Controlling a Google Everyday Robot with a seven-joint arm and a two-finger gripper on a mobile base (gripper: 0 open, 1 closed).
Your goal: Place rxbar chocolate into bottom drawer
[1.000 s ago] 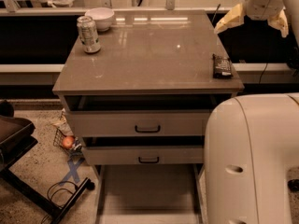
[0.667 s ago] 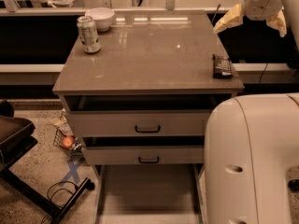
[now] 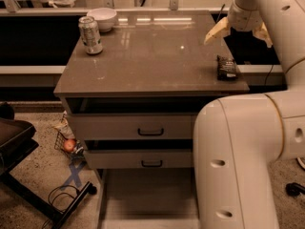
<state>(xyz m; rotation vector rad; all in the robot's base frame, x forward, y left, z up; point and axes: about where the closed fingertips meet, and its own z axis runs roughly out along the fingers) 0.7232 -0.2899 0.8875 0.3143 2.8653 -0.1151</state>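
The rxbar chocolate (image 3: 227, 67), a small flat black-wrapped bar, lies on the cabinet top (image 3: 152, 56) near its right edge. My gripper (image 3: 239, 33) hangs above and just behind the bar. It is open and empty, with its pale fingertips (image 3: 215, 32) spread wide. The bottom drawer (image 3: 147, 197) is pulled out at the foot of the cabinet, showing a pale flat floor with nothing on it. My white arm covers the drawer's right side.
A silver-green soda can (image 3: 90, 35) and a white bowl (image 3: 103, 18) stand at the top's back left. The two upper drawers (image 3: 150, 128) with black handles are closed. A black stand (image 3: 28, 175), cables and a small basket (image 3: 69, 144) are on the floor at left.
My gripper has moved a little left and down, closer to the bar. Its fingers stay spread. The bar, the can and the drawers have not moved.
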